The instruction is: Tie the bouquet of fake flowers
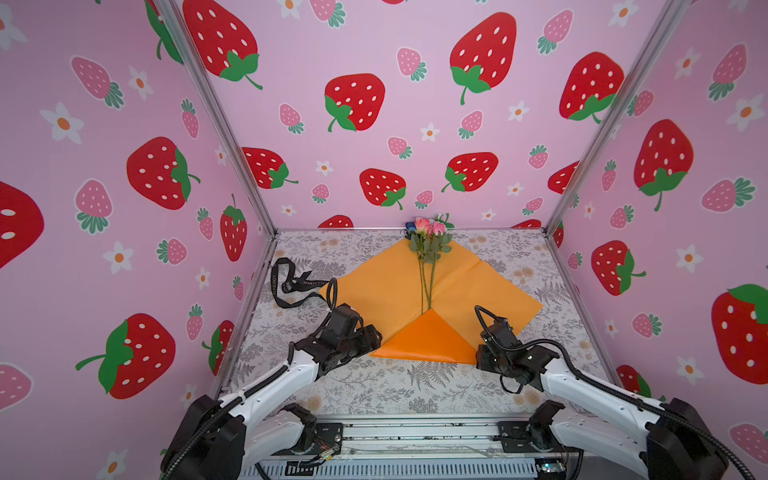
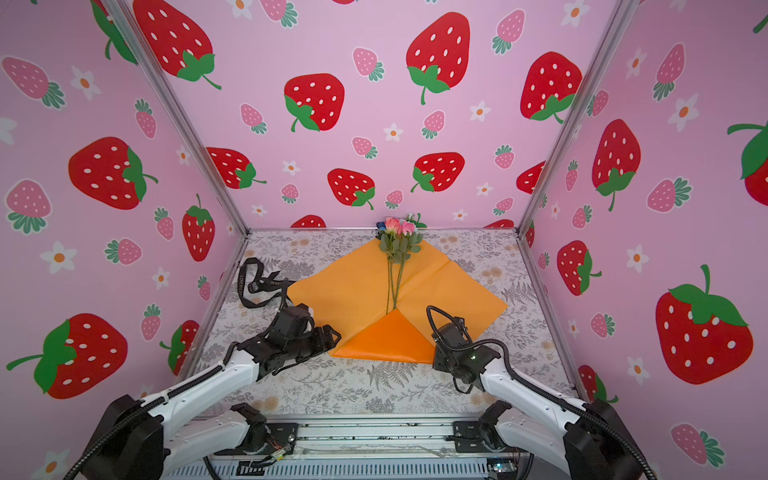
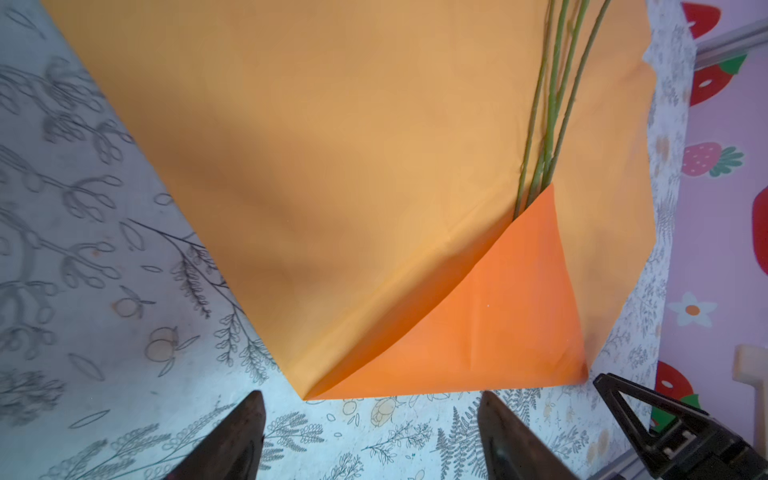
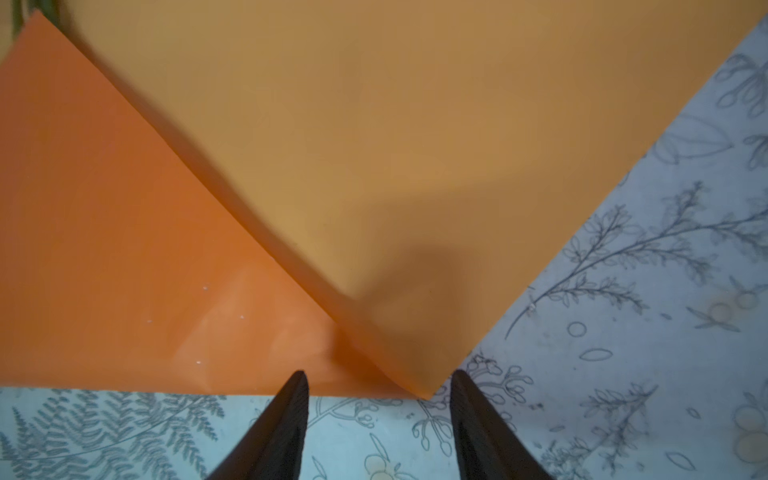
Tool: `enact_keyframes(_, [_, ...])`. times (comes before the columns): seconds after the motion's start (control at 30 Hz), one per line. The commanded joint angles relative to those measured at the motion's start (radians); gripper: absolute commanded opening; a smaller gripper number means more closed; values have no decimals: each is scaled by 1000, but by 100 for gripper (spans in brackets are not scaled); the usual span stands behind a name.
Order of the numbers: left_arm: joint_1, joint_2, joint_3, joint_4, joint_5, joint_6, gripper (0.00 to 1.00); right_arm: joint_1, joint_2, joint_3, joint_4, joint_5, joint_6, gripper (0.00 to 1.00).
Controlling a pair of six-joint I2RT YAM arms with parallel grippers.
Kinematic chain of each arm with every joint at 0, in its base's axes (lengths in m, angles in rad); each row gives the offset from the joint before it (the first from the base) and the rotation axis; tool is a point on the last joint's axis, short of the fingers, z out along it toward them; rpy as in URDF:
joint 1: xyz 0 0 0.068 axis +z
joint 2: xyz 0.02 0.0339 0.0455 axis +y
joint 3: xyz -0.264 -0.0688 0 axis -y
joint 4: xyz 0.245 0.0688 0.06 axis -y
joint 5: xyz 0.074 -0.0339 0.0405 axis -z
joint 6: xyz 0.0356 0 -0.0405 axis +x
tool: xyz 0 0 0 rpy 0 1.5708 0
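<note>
The bouquet of fake flowers [image 1: 428, 237] [image 2: 399, 239] lies on a sheet of orange paper [image 1: 382, 286] [image 2: 349, 291], its blooms at the far edge and its stems [image 3: 552, 104] running toward me. The paper's near corner is folded up into a darker flap [image 1: 428, 338] [image 3: 490, 324] [image 4: 124, 249] that covers the stem ends. My left gripper [image 1: 372, 336] [image 3: 370, 395] stands open just off the flap's left fold corner, holding nothing. At the flap's right fold corner, my right gripper [image 1: 480, 357] [image 4: 378, 374] is also open, and the paper's corner lies just ahead of its fingertips.
A long black ribbon [image 1: 291, 284] [image 2: 257, 282] with pale lettering lies looped on the floral table cover [image 1: 374, 386] at the left, beside the paper. Pink strawberry-print walls [image 1: 374, 124] close in the table on three sides. A metal rail [image 1: 415, 432] runs along the near edge.
</note>
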Motion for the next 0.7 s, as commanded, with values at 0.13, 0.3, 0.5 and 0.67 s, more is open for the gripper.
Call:
enact_keyframes(0.13, [110, -123, 13, -106, -110, 3, 99, 35, 77, 135, 30, 45, -100, 67])
enact_keyframes(0.3, [198, -148, -4, -138, -168, -96, 99, 127, 167, 235, 81, 93, -130, 76])
enact_keyframes(0.5, [294, -125, 3, -93, -67, -52, 99, 268, 364, 402, 88, 170, -194, 88])
enact_keyframes(0.67, [392, -129, -12, -66, 1, -58, 99, 365, 529, 538, 78, 209, -268, 93])
